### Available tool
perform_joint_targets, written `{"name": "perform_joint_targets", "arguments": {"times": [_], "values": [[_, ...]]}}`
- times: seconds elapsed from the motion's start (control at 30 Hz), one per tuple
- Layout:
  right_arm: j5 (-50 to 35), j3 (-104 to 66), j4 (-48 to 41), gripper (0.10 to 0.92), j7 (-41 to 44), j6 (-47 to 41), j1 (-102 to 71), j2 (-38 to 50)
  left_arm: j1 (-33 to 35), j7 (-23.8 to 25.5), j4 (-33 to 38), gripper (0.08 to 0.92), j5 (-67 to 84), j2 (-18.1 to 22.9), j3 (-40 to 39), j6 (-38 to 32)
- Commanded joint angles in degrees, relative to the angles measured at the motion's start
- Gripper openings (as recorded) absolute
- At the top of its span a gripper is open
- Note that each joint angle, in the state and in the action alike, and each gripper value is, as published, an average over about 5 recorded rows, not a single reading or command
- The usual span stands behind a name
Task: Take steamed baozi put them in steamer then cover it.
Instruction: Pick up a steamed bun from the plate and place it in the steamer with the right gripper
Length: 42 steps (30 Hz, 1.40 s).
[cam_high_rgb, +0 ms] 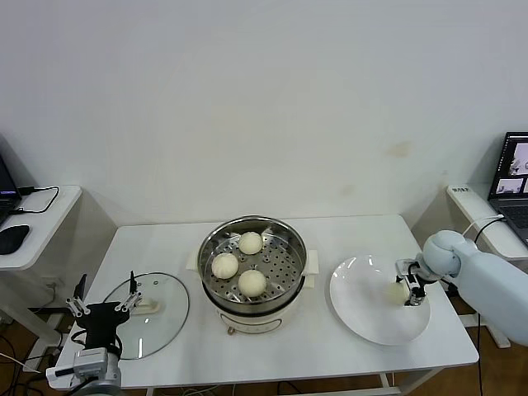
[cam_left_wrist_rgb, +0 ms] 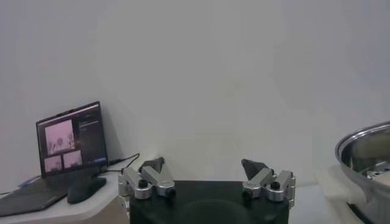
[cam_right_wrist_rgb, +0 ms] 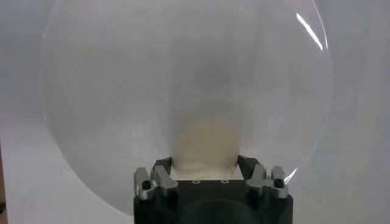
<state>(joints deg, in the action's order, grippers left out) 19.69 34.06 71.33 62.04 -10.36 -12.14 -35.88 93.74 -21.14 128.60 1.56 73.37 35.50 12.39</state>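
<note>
Cream-white baozi (cam_high_rgb: 252,282) in shiny steel steamer (cam_high_rgb: 293,247) w/ dotted tray; white plate (cam_high_rgb: 363,318) right of steamer.

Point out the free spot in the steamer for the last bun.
The steamer holds three buns toward its left and front, so the tray's right side is bare. The right gripper has its jaws around the fourth bun on the plate. The lid fills the table's left end.

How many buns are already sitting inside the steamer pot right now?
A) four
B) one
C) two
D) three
D: three baozi lie on the perforated tray of the steamer; the fourth baozi is over on the white plate, between the fingers of the right gripper.
</note>
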Motion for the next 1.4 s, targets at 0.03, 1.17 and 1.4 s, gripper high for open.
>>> {"name": "perform_joint_targets", "arguments": {"times": [0.03, 1.17, 1.4], "values": [[-4.7, 4.5, 5.6, 0.638, 0.8, -1.7, 5.7, 3.5, 0.1, 0.0, 0.8, 0.823, 0.1, -0.1, 0.1, 0.2], [-51.6, 39.1, 18.3, 0.657, -14.5, -28.9, 48.6, -24.5, 0.2, 0.0, 2.0, 0.823, -0.6, 1.0, 0.0, 0.3], [-48.4, 39.6, 12.3, 0.653, -15.6, -30.5, 42.0, -28.6, 0.1, 0.0, 2.1, 0.823, -0.6, 1.4, 0.1, 0.3]]}}
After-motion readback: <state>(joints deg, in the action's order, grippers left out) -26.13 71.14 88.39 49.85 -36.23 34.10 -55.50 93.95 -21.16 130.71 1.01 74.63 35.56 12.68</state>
